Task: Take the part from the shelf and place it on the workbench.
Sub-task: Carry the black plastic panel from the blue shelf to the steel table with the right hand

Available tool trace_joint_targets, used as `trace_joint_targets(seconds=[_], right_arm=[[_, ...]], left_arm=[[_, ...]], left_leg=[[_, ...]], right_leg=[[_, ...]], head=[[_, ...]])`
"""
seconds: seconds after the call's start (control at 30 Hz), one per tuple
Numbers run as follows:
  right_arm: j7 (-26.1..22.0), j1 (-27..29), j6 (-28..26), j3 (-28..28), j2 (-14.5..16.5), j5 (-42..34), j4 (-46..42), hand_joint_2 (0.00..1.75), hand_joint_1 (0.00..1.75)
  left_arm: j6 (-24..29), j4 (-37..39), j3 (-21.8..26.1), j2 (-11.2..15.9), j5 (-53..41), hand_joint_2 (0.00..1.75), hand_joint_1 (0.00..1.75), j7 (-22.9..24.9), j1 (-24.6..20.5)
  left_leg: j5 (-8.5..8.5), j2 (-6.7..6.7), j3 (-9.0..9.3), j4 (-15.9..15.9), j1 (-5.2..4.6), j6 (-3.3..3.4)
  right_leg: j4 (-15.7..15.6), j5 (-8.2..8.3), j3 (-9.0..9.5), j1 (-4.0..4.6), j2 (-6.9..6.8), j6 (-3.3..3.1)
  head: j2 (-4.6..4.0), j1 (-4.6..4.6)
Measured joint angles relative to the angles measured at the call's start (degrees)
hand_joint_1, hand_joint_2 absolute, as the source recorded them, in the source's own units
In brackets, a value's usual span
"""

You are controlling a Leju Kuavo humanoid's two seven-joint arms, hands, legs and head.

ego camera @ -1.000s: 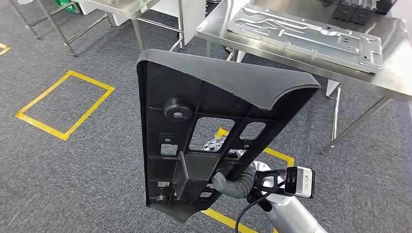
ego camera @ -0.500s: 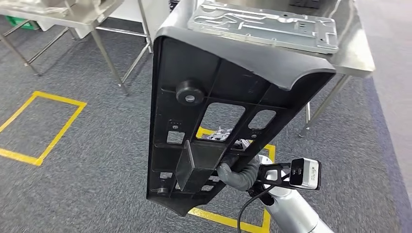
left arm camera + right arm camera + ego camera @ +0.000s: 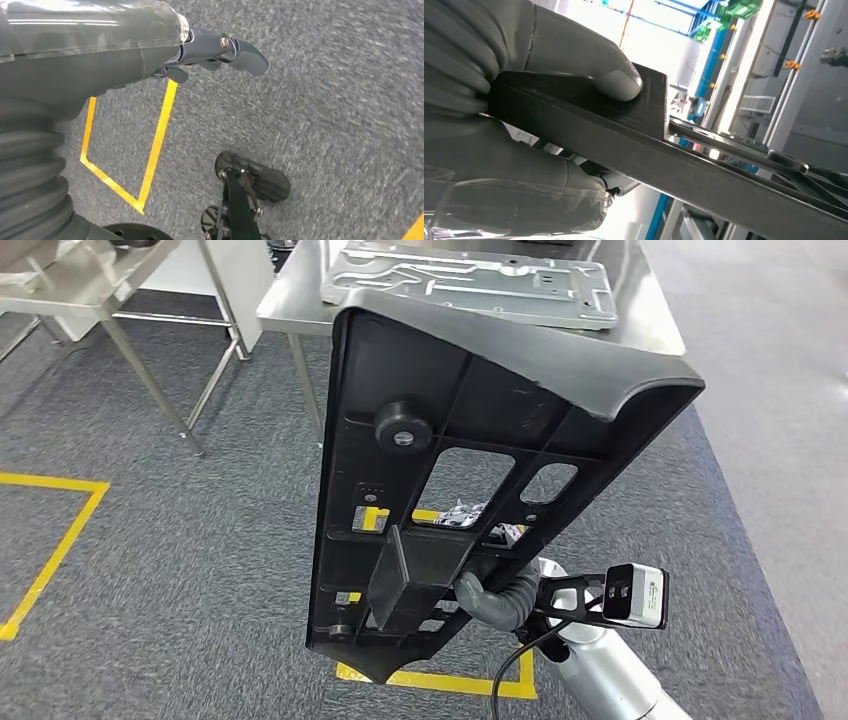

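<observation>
A: State the step in hand.

B: Carry phase, by my reading. The black plastic part (image 3: 470,470) is off the shelf and up in the air in front of the robot, held near upright with its ribbed back toward the head camera. It is not on the bench (image 3: 660,325).

A: Condition of the right robot hand (image 3: 490,595)?

B: Closed on the part. It grips the lower area, beside the block-shaped boss. In the right wrist view the grey thumb presses flat on one face of a black rib and the fingers (image 3: 524,175) wrap the opposite side. The grip looks firm.

A: And the left robot hand (image 3: 220,50)?

B: It hangs over the grey carpet (image 3: 325,100) with nothing in it. The fingers that show lie extended, not curled.

A: What lies ahead?

B: The steel bench, beyond the part's top edge. A silver metal plate (image 3: 470,285) already lies on it. Yellow floor tape (image 3: 50,540) marks the carpet below.

A: What does the next move call for?

B: Probably closing the remaining gap to the bench, then tipping the part from upright toward flat and lowering it onto bare steel beside the plate. The part is tall and held low, so I would expect it to swing; slow motion seems advisable.
</observation>
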Motion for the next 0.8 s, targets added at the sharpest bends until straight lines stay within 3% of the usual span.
trace_joint_targets(seconds=[0.07, 0.13, 0.17, 0.23, 0.27, 0.33, 0.37, 0.43, 0.47, 0.5, 0.57, 0.63, 0.73, 0.8], right_arm=[[0.0, -0.1, 0.0, 0.0, 0.0, 0.0, -0.1, 1.75, 1.75], [0.2, -0.2, 0.0, 0.0, 0.0, 0.1, -0.3, 1.75, 1.75], [0.2, -0.3, 0.0, 0.0, 0.0, 0.1, -0.4, 1.75, 1.75], [0.5, -0.4, -0.1, 0.0, 0.0, 0.1, -0.6, 1.75, 1.75], [0.6, -0.4, -0.1, 0.0, 0.0, 0.1, -0.7, 1.75, 1.75], [0.7, -0.6, -0.1, 0.0, 0.1, 0.1, -0.8, 1.75, 1.75], [0.7, -0.7, -0.1, 0.0, 0.1, 0.1, -0.9, 1.75, 1.75], [0.8, -0.7, -0.2, 0.0, 0.2, 0.1, -0.9, 1.75, 1.75], [0.8, -0.6, -0.3, 0.0, 0.2, 0.2, -0.9, 1.75, 1.75], [0.9, -0.6, -0.5, 0.0, 0.2, 0.4, -0.9, 1.75, 1.75], [0.9, -0.6, -0.8, 0.0, 0.2, 0.8, -1.0, 1.75, 1.75], [0.8, -0.6, -1.1, 0.0, 0.2, 1.1, -1.3, 1.75, 1.75], [0.6, -0.6, -1.2, 0.0, 0.1, 1.1, -1.6, 1.75, 1.75], [0.4, -0.7, -1.2, 0.0, -0.1, 1.1, -1.8, 1.75, 1.75]], left_arm=[[-0.1, 0.0, 0.0, 0.0, 0.0, 1.75, 0.0, 0.0, -0.1], [-0.2, 0.0, 0.0, 0.0, 0.0, 1.75, 0.0, -0.1, -0.2], [-0.2, 0.0, 0.0, -0.1, 0.0, 1.75, 0.0, -0.1, -0.2], [-0.2, 0.0, 0.0, 0.0, 0.0, 1.75, 0.0, -0.2, -0.3], [-0.2, 0.0, 0.0, 0.0, 0.0, 1.75, 0.0, -0.2, -0.3], [-0.2, 0.0, 0.0, -0.1, 0.0, 1.75, 0.0, -0.2, -0.3], [-0.3, 0.0, 0.0, -0.1, 0.0, 1.75, 0.0, -0.2, -0.2], [-0.3, 0.0, 0.0, 0.0, 0.0, 1.75, 0.0, -0.3, -0.1], [-0.3, 0.0, 0.0, 0.0, 0.0, 1.75, 0.0, -0.3, 0.0], [-0.4, 0.0, 0.0, 0.0, 0.0, 1.75, 0.0, -0.4, 0.0], [-0.6, 0.0, 0.0, 0.0, 0.0, 1.75, 0.0, -0.4, 0.0], [-0.8, 0.0, 0.0, 0.0, 0.0, 1.75, 0.0, -0.6, 0.0], [-1.1, 0.0, 0.0, 0.0, 0.0, 1.75, 0.0, -1.0, -0.2], [-1.3, 0.0, 0.0, 0.0, 0.0, 1.75, 0.0, -1.2, -0.2]], left_leg=[[-0.26, 1.12, 0.32, 0.0, -0.08, -0.31], [-0.57, 1.99, 0.62, 0.0, -0.33, -0.81], [-0.7, 2.43, 0.75, 0.0, -0.45, -1.11], [-0.97, 3.37, 1.01, -0.1, -0.5, -1.77], [-1.46, 3.08, 1.01, 0.3, -0.42, -2.06], [-4.09, 0.86, -0.58, 4.3, -0.22, -2.52], [-6.03, -0.6, -2.3, 8.1, -0.14, -2.66], [-8.9, -1.9, -6.24, 15.8, -0.12, -2.85], [-8.77, -2.06, -7.26, 17.4, -0.12, -2.86], [-7.4, -2.09, -7.16, 16.4, -0.11, -2.82], [-2.67, -2.21, -4.29, 8.9, -0.09, -2.59], [0.13, -2.53, -1.54, 2.2, -0.25, -2.01], [0.62, -2.69, -1.01, 0.5, -0.47, -0.82], [0.92, -2.48, -0.86, 0.1, -0.34, -0.13]], right_leg=[[-8.4, 3.57, 4.55, 0.19, -1.81, -0.41], [-14.3, 5.21, 7.71, 0.68, -3.53, -1.03], [-15.1, 5.15, 8.04, 0.93, -3.73, -1.28], [-15.3, 5.39, 8.0, 0.94, -2.36, -1.8], [-15.5, 5.53, 8.1, 0.79, -1.77, -2.13], [-16.0, 5.81, 8.33, 0.44, -0.73, -2.81], [-16.0, 5.84, 8.35, 0.46, -0.26, -3.03], [-15.9, 5.83, 8.33, 0.56, 0.7, -3.25], [-15.9, 5.8, 8.35, 0.61, 1.19, -3.27], [-15.8, 5.75, 8.42, 0.62, 1.62, -3.24], [-15.6, 5.58, 8.59, 0.59, 2.35, -3.0], [-15.3, 5.44, 8.5, 0.74, 2.72, -2.53], [-15.3, 5.55, 8.25, 0.78, 2.87, -1.61], [-14.2, 4.68, 7.81, 0.7, 2.26, -0.97]], head=[[0.0, 0.0], [0.0, 0.0], [0.0, 0.0], [0.0, 0.0], [0.0, 0.0], [0.0, -0.01], [0.0, -0.01], [0.0, -0.01], [0.0, -0.01], [0.0, -0.01], [0.0, 0.0], [0.0, 0.0], [0.0, 0.0], [-0.01, 0.0]])
